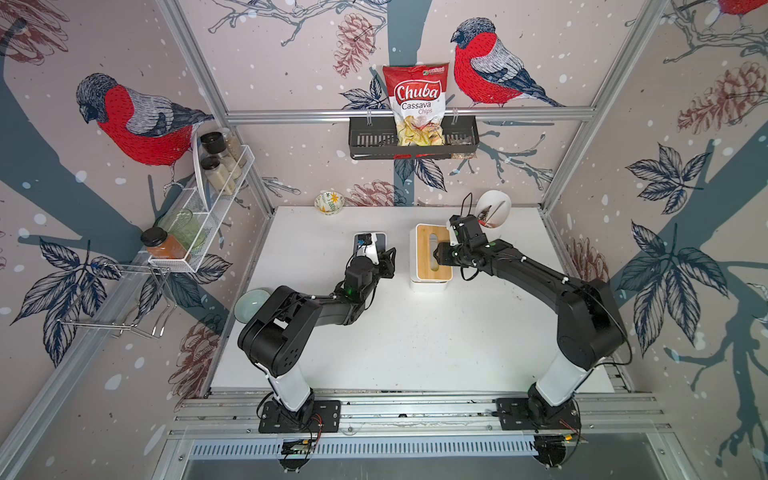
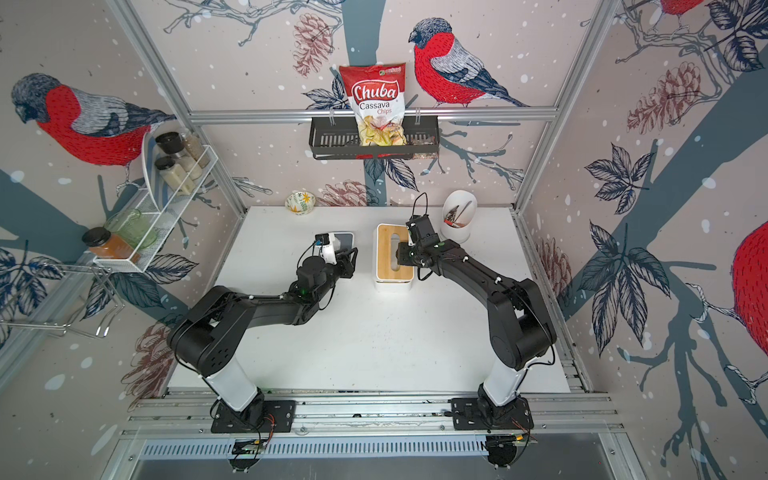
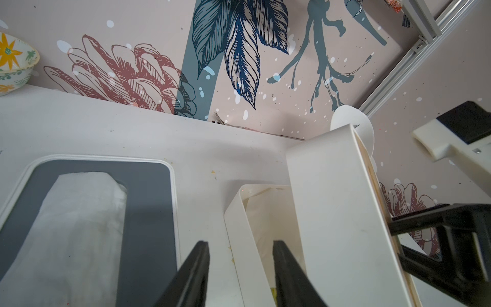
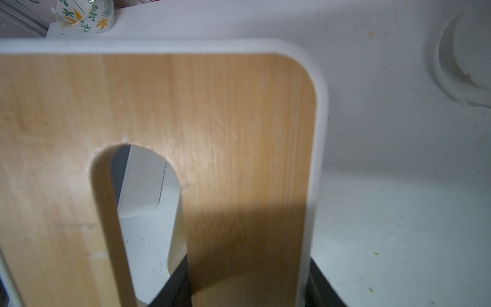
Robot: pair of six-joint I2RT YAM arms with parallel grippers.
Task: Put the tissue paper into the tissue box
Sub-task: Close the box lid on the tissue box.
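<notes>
Tissue (image 3: 79, 226), just one, lies on the grey tray (image 3: 148, 199).
One box (image 3: 233, 218) stands open beside it, its lid (image 4: 225, 133) tipped up and pinched by the right gripper (image 1: 437, 257); the left gripper (image 3: 241, 242) hovers, jaws spread, empty.

Left arm (image 1: 316, 307): elbow bent, forearm reaching forward and inward. Left gripper (image 3: 240, 243): nearly level, jaws parted, clamping nothing.

Right arm (image 1: 540, 274): stretched forward and inward, wrist turned toward the left arm. Right gripper (image 1: 436, 257): closed across one side of the tissue box lid (image 4: 212, 119), one finger in the slot and the other on the outer edge. The lid is held raised on edge.

The two grippers stand near each other, not touching.
</notes>
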